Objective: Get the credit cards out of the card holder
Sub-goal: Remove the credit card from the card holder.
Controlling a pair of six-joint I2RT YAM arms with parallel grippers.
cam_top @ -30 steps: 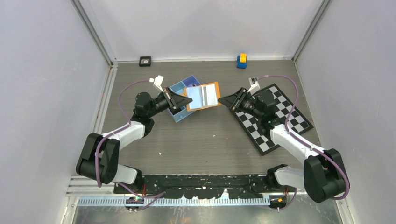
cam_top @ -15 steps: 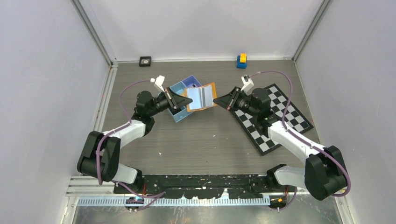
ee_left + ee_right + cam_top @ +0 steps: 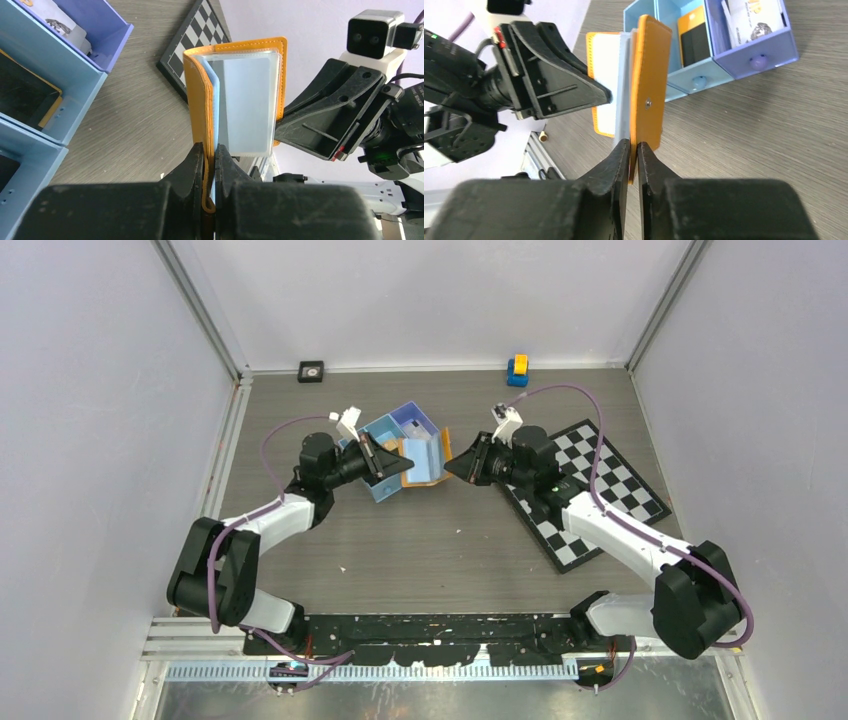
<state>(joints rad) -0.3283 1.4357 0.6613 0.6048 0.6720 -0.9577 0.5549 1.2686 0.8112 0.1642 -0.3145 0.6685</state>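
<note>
Two-arm hold of the card holder point(image 3: 425, 462), lifted off the table between the arms and close beside the blue compartment tray point(image 3: 372, 432). The left gripper point(image 3: 210, 152) is clenched on the edge of one orange cover. The right gripper point(image 3: 633, 147) is clenched on the edge of the opposite cover, so the holder stands partly open like a book. The credit cards point(image 3: 247, 102) are inside, seen as a pale panel behind a clear sleeve with a pale blue leaf beside it; none appears to be out. Judged step: opening and steadying the holder ahead of extraction. The next move likely calls for one gripper to let go of its cover and pinch a card's free edge while the other holds the case fixed, drawing the card along the sleeve's opening. How many cards are inside, which side the sleeves open on, and any print on them cannot be made out. The overhead view shows the holder's open pale blue inside, mostly unhidden between the two grippers. A chessboard mat point(image 3: 600, 495) lies under the right arm.
</note>
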